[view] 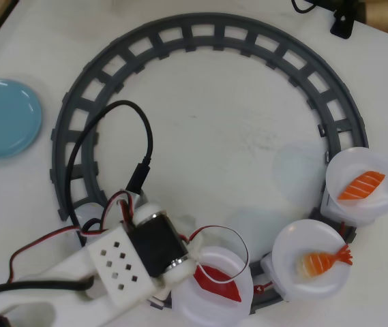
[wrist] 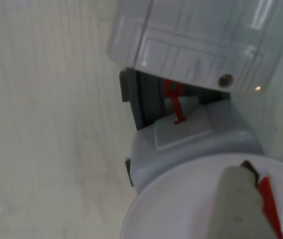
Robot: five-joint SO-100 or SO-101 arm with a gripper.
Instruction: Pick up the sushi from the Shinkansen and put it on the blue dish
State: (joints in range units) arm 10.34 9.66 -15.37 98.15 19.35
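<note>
The gripper (view: 207, 279) sits low over the white plate (view: 200, 310) at the bottom of the grey track (view: 200, 30) in the overhead view, its white body and dark motor block covering the plate's left edge. The red tuna piece lies across the plate top — a flat, pointed red shape. How wide the jaws stand cannot be told from either view, nor whether anything is held between them.

In the wrist view a pale, rough-textured finger (wrist: 240, 206) reaches down onto the same plate (wrist: 181, 209), with a thin red strip (wrist: 270, 204) along its right side and a small dark corner just beside its tip. That dark bit may be the sushi, but it is too hidden to be sure; the tuna piece is clearly seen in the overhead view, beside the gripper.

Beyond the plate in the wrist view is the glossy white plastic of the Shinkansen (wrist: 201, 40), joined by a red coupling (wrist: 173, 102) over the grey rail.

Further along the track from the gripper's plate, to the right in the overhead view, a plate carries the orange shrimp piece (view: 323, 260); the next one carries the striped salmon piece (view: 361, 184).

The blue dish (view: 3, 117) — round, smooth, glossy — lies on the white table (view: 200, 129) outside the track's left side, well apart from the gripper.
</note>
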